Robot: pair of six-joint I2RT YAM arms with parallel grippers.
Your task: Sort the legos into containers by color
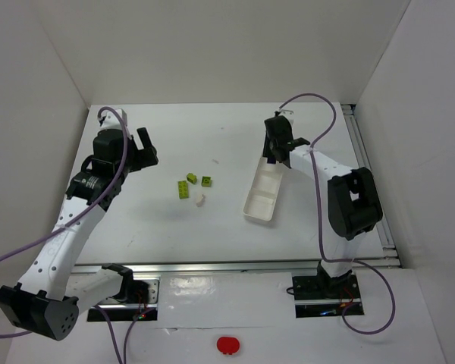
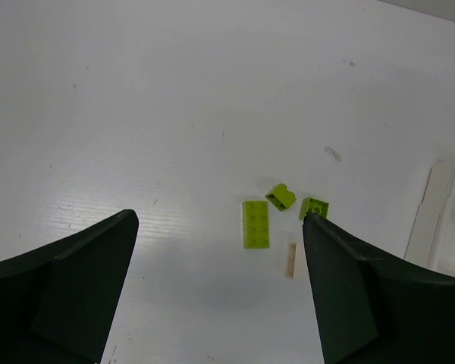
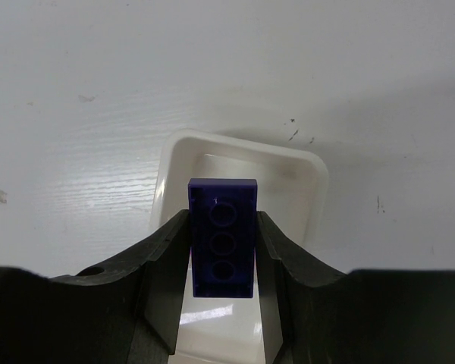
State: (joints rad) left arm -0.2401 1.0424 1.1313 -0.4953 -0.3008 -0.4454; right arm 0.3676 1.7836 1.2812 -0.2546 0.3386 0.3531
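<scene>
My right tool (image 3: 222,227) grips the dark purple plastic brick (image 3: 222,254), directly over the white plastic tray (image 3: 299,189), axes aligned; left tool (image 2: 220,224) spread.

White table (image 1: 212,144), red knob (image 1: 227,346) — near edge

A dark purple brick (image 3: 223,237) is gripped between the right fingers (image 3: 163,265) above the end compartment of the white tray (image 3: 246,149). Three lime-green bricks (image 1: 182,189) and a cream brick (image 1: 199,200) are clustered on the table (image 1: 136,220), at the tray's 9 o'clock.
</scene>
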